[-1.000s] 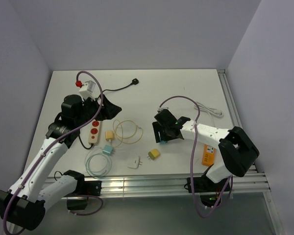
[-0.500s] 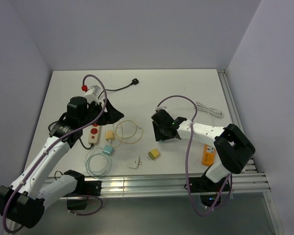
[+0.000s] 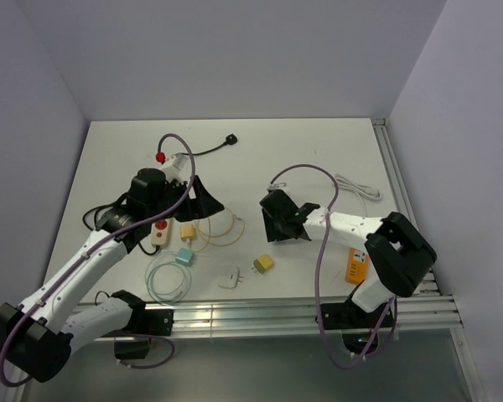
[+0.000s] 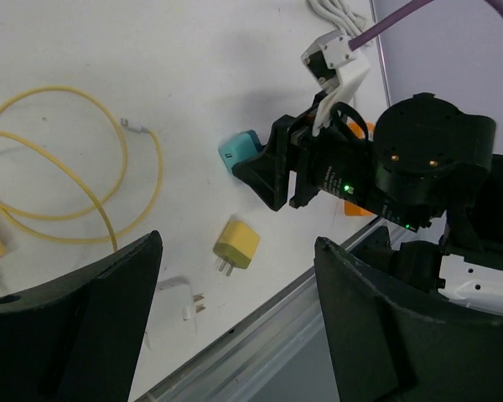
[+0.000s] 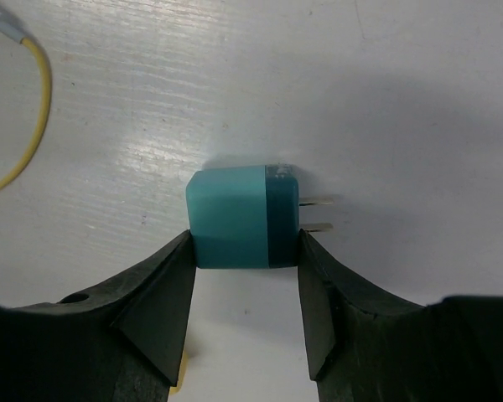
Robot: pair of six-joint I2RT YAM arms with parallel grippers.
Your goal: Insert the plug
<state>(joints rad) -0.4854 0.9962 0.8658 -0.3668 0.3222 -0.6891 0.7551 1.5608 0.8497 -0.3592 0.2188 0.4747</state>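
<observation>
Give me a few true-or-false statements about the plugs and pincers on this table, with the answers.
1. The right pincer has a finger on each side of the teal plug. True.
2. The left pincer holds the yellow plug. False: it is open and empty; the yellow plug lies on the table.
3. The teal plug sits in a socket. False: its prongs are bare, and it lies on the table.
4. A yellow cable lies looped on the table. True.
</observation>
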